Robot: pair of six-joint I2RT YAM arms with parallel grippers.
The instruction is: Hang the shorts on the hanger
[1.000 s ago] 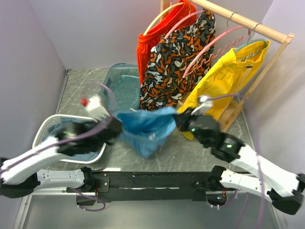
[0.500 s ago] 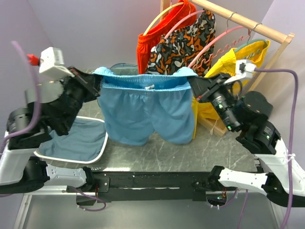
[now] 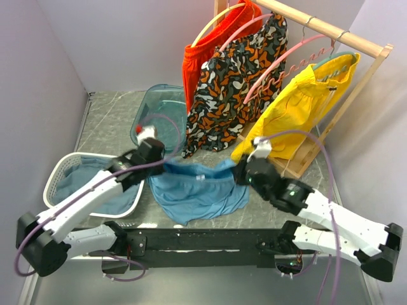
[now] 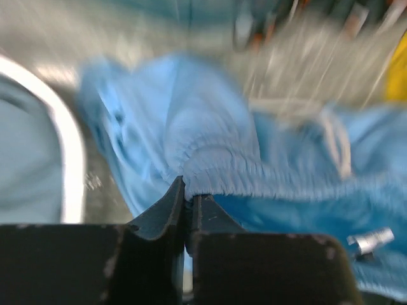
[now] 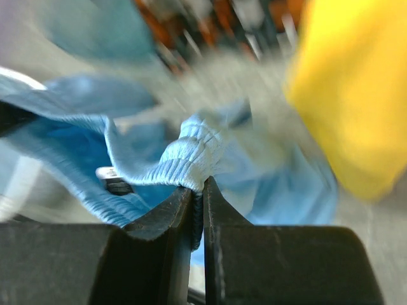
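Note:
The sky-blue shorts (image 3: 198,190) sag low over the table, slung by their waistband between my two grippers. My left gripper (image 3: 166,166) is shut on the left end of the gathered waistband (image 4: 254,178), with its fingertips (image 4: 189,197) pinched together on the fabric. The right end is held by my right gripper (image 3: 238,173), which is shut on the shorts (image 5: 191,152) at its tips (image 5: 197,190). The pink hanger (image 3: 289,63) with the wavy lower bar hangs empty on the rack, above and behind the right gripper.
A wooden rack (image 3: 331,28) at the back right carries orange shorts (image 3: 197,57), patterned shorts (image 3: 229,89) and yellow shorts (image 3: 299,108). A white mesh basket (image 3: 60,171) with dull blue cloth stands at left. A teal tub (image 3: 159,111) sits behind.
Half a second ago both arms held the shorts high and stretched wide. Now both have come down and closer together, and the shorts hang slack near the table.

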